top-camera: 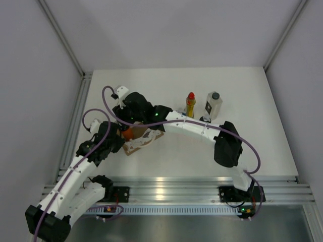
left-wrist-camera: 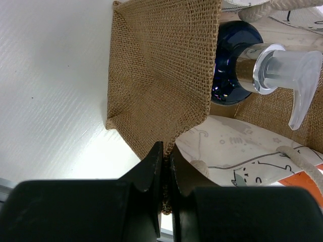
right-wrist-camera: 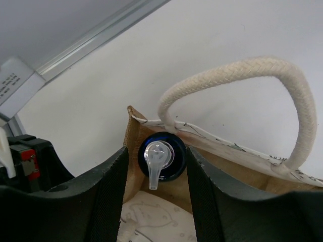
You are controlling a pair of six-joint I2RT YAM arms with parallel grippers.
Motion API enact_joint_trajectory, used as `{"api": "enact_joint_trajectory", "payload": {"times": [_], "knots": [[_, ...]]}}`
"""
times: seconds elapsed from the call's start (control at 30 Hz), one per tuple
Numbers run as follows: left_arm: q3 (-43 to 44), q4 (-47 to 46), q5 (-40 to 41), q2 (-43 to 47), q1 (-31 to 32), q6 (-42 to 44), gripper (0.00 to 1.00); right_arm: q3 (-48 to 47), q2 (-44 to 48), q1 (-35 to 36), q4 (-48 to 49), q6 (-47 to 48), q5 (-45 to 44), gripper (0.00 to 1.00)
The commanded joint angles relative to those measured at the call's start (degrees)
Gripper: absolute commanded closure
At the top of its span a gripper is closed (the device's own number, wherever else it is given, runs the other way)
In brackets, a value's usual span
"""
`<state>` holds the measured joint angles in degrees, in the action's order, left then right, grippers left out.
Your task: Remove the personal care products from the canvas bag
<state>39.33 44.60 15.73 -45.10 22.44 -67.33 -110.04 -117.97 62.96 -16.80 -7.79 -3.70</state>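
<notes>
The left pincer is clamped shut on the rim of the tan woven canvas bag. The right pincer is spread open astride the dark blue pump bottle inside the bag. The slim yellow red-capped bottle and the whitish square bottle stand out on the white table. The blue bottle is not yet out.

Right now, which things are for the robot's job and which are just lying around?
For the job: canvas bag; blue bottle inside it; yellow bottle and whitish bottle standing outside; left gripper pinching the bag; right gripper open, lined up with the blue bottle.

Just there: table; metal rail; purple cables.
</notes>
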Motion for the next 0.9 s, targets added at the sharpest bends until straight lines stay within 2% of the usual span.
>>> {"api": "enact_joint_trajectory", "payload": {"times": [0.0,0.53,0.83,0.87], "knots": [[0.13,1.46,0.45,-0.16,-0.02,-0.96,1.00,-3.43,-1.46,0.50,-1.57,-0.56,-1.22,0.53],[0.13,1.37,-0.08,-1.22,-0.02,0.00,1.00,-4.75,-5.42,0.24,-1.31,0.85,0.01,0.58],[0.22,1.46,-0.17,-0.78,-0.02,0.53,1.00,-5.01,-3.76,0.41,-0.78,2.17,-0.60,0.59],[0.22,1.46,-0.17,-0.78,-0.02,0.62,1.00,-5.01,-3.67,0.32,-0.78,2.34,-0.51,0.61]]}}
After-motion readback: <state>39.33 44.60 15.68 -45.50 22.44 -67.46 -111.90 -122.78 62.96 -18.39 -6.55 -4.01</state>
